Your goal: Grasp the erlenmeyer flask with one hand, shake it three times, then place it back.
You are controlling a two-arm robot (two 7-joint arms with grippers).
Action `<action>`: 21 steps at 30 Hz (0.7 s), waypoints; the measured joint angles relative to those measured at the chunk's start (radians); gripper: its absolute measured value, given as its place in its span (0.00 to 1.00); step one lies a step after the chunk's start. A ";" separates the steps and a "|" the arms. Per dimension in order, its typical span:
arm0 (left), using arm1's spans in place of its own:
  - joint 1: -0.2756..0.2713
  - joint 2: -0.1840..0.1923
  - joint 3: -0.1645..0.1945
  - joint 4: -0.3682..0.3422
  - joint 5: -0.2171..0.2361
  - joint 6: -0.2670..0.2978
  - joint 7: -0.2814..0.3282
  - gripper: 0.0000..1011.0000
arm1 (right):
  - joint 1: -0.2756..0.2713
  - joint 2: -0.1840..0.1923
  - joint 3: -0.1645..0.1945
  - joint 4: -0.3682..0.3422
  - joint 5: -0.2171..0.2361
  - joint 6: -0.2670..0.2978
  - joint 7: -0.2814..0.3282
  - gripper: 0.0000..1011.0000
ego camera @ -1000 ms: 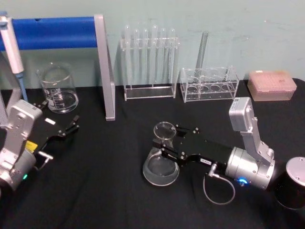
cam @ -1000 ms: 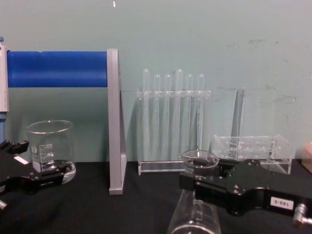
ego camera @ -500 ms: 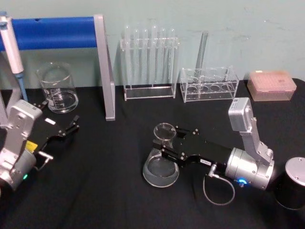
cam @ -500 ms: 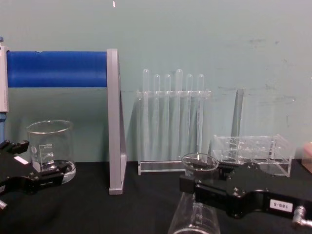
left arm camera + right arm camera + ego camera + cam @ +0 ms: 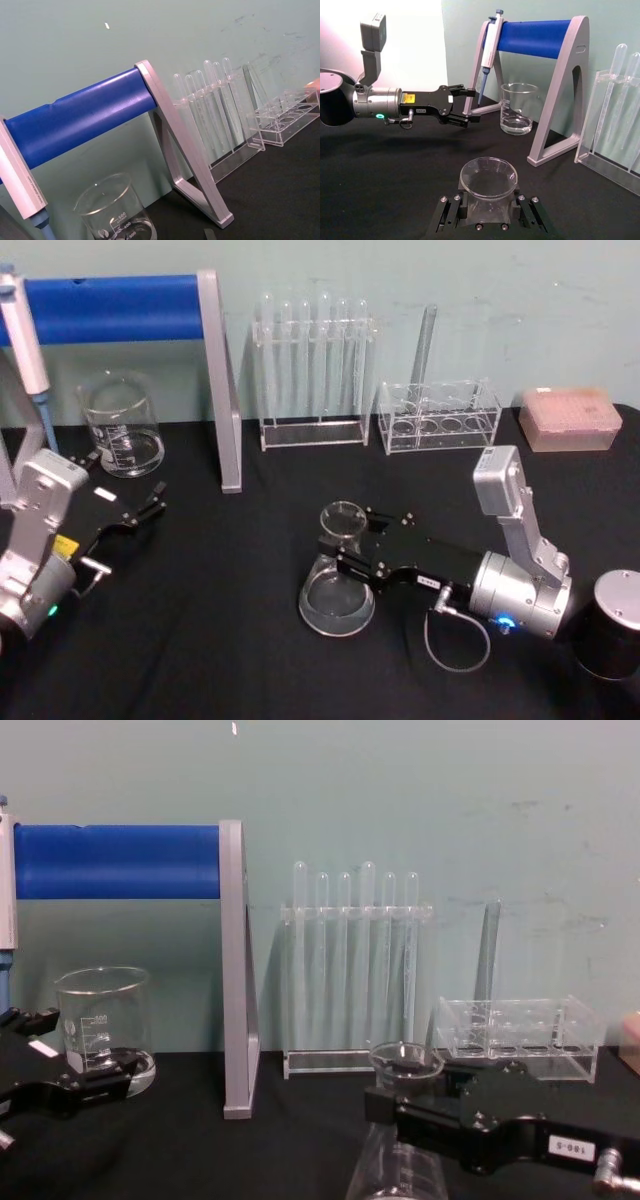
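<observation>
The clear erlenmeyer flask (image 5: 336, 592) stands upright near the middle of the black table, its wide base low against the cloth. My right gripper (image 5: 350, 545), black and blocky, is shut on the flask's neck just under the flared rim. In the chest view the flask (image 5: 403, 1063) rises behind the right gripper (image 5: 400, 1105), whose white numbered label faces the camera. The right wrist view looks down on the flask rim (image 5: 487, 177) between the fingers (image 5: 449, 214). My left gripper (image 5: 150, 504) rests open at the left, apart from the flask, near the beaker.
A glass beaker (image 5: 122, 428) stands at the back left beside a grey stand with a blue bar (image 5: 110, 308) holding a pipette. Test tube racks (image 5: 313, 370) (image 5: 440, 418) line the back. A pink box (image 5: 570, 418) and a black cylinder (image 5: 612, 628) are at the right.
The right gripper and the flask have come down a little and drawn slightly toward me. The left arm has not moved.
</observation>
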 joint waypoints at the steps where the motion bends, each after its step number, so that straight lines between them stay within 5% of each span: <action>1: 0.000 0.000 0.000 0.000 0.000 0.000 0.000 0.99 | 0.000 0.000 -0.001 0.000 0.000 0.001 -0.001 0.45; 21: 0.000 0.000 0.000 0.000 0.000 0.000 0.000 0.99 | 0.005 -0.001 -0.006 0.007 0.012 0.016 -0.009 0.45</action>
